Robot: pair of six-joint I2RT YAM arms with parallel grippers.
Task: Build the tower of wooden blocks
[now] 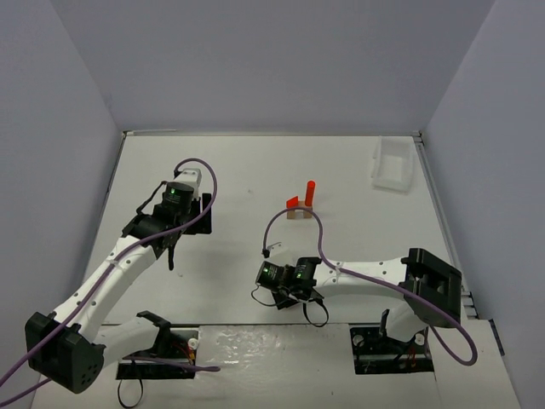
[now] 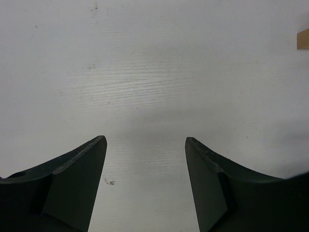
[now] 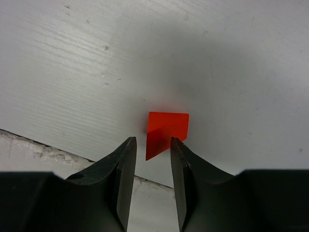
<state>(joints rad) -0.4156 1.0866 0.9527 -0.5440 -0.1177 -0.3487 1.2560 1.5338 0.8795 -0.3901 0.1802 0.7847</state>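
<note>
Pale grey walls close in a white worktop, with a white tray in its far right corner. Near the middle stands the tower: a tan block lying flat, a red cylinder upright on it and a red wedge just beside the cylinder. The left pincer hangs to the tower's left, spread wide over bare worktop, with the block's corner just showing at the edge of its wrist view. The right pincer sits low at the near edge, narrowly spread. A second wedge lies on the worktop at its fingertips, partly in the gap; whether they touch it cannot be told.
</note>
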